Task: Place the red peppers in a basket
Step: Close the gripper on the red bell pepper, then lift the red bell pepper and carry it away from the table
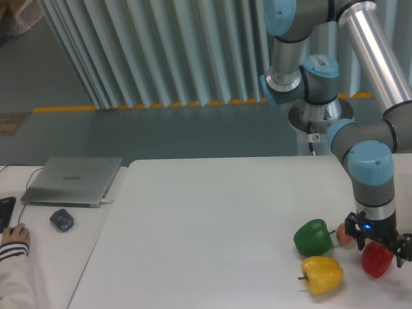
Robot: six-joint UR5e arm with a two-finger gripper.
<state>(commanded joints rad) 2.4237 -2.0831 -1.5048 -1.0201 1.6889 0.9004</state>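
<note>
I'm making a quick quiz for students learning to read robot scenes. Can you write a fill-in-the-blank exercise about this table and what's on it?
1. The gripper is lowered over the ____ pepper.
2. The pepper nearest the front table edge is ____.
3. On the side desk, a closed ____ lies behind the mouse.
4. The small peach-coloured ball sits between the red pepper and the ____ pepper.

Missing words: red; yellow; laptop; green

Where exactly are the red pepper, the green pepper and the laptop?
red pepper (pixel 375 260): fixed camera, glossy lower body.
green pepper (pixel 313 237): fixed camera, middle of its body.
laptop (pixel 73 179): fixed camera, centre of closed lid.
</note>
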